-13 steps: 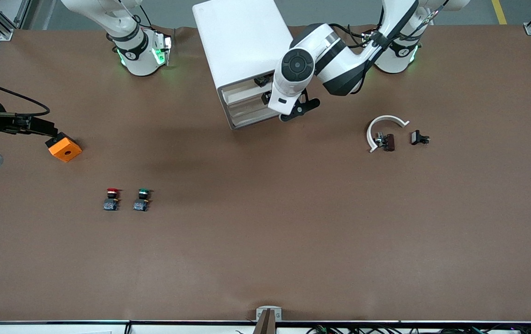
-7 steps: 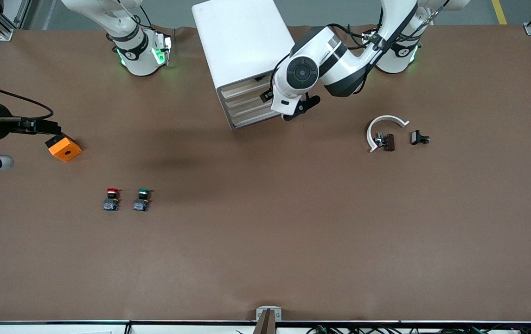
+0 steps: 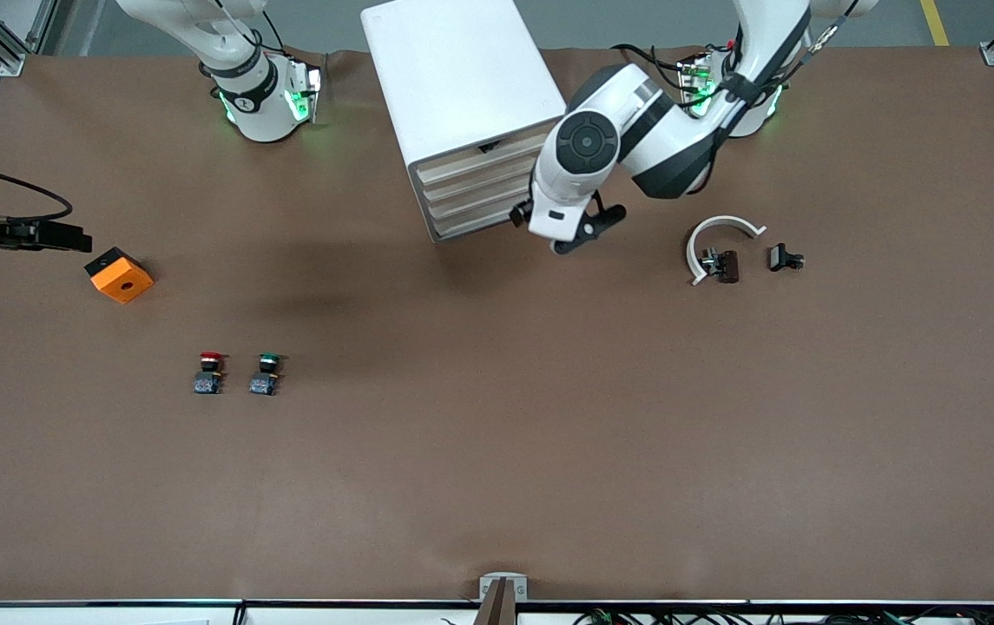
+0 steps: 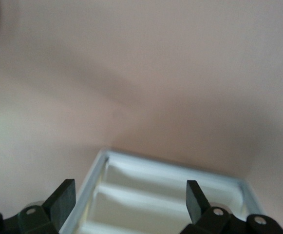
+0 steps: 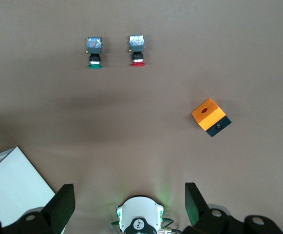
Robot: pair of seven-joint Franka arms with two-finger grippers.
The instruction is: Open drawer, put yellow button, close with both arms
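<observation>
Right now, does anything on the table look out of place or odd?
Yes. The cabinet sits askew to the table edge. All four drawers look shut, and only a red button and a green one show; no yellow.

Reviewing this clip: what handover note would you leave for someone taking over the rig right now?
Left gripper: open, empty, over the table just in front of the cabinet.
Right gripper: open, empty, over the right arm's end of the table by the orange block.
Drawer: shut, level with the three below.
Yellow button: not in view on the table; only the red-capped and green-capped ones show. Probably inside, unconfirmed.
Left: likely reaching down with the left arm to the white ring and black parts.
</observation>
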